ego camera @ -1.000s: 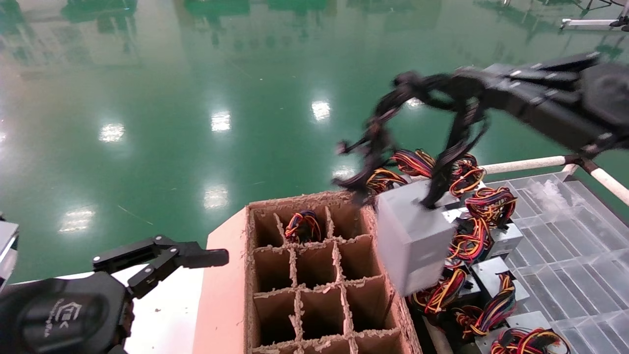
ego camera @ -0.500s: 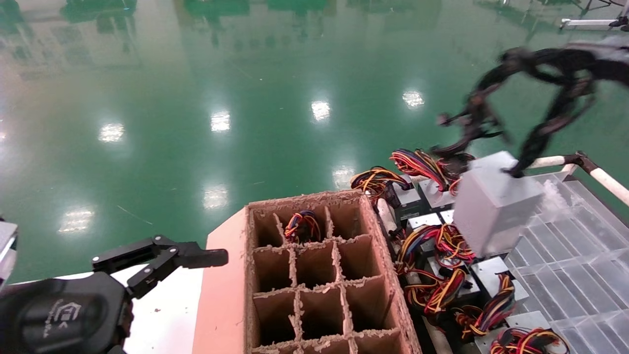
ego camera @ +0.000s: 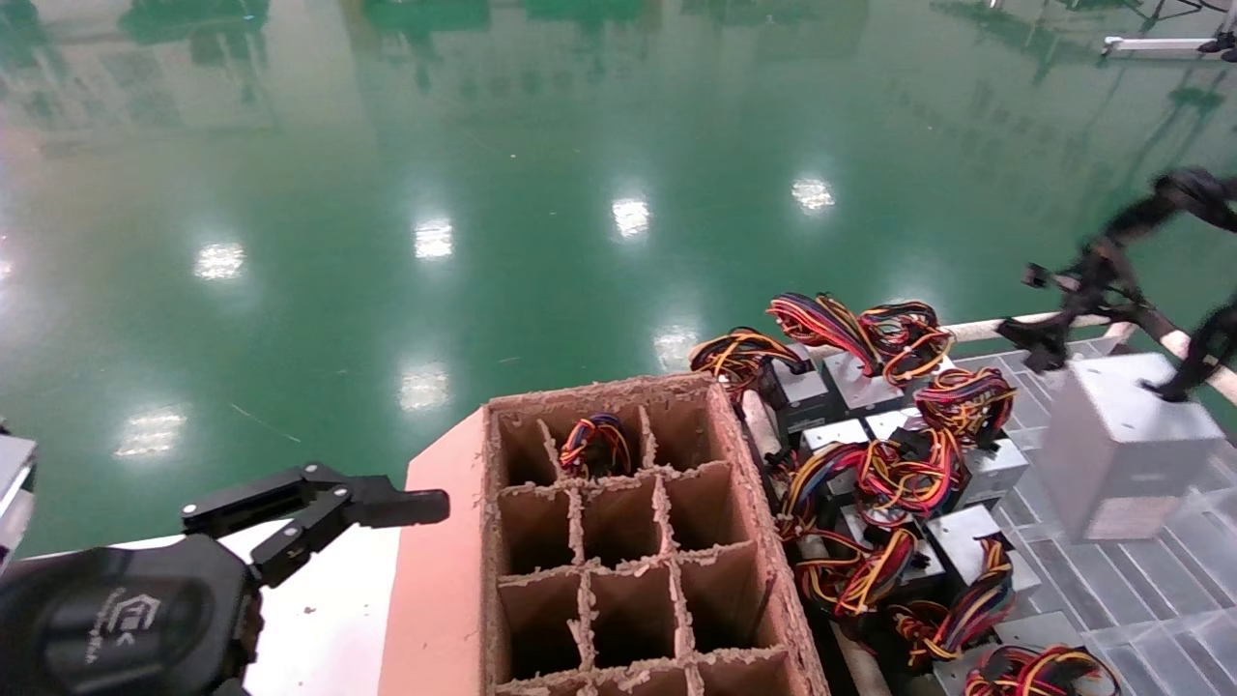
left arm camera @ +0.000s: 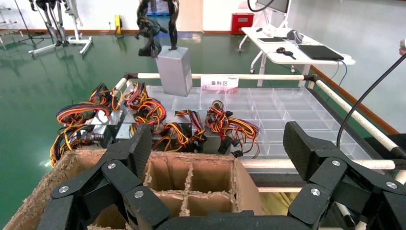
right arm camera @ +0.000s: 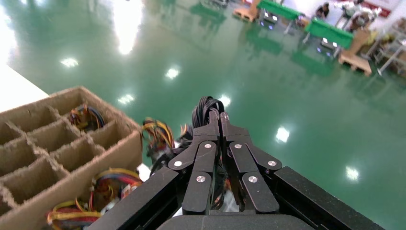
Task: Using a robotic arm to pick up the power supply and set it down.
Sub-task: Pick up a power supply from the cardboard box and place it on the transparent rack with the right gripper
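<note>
The power supply (ego camera: 1121, 454) hangs below the right gripper (right arm camera: 214, 127) at the right edge of the head view, over the clear tray (ego camera: 1140, 561) — its fingers pinched tight on the black cables (ego camera: 1073, 300). The left gripper (left arm camera: 218, 158) rests beside the cardboard box (ego camera: 618, 541), fingers spread, holding nothing.

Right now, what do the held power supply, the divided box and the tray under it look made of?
Power supply: matte silver-grey sheet metal, flat faces and crisp edges, held by the right gripper. Divided box: brown corrugated cardboard, frayed fibrous edges. Tray: probably clear plastic, see-through ribbed dividers.
</note>
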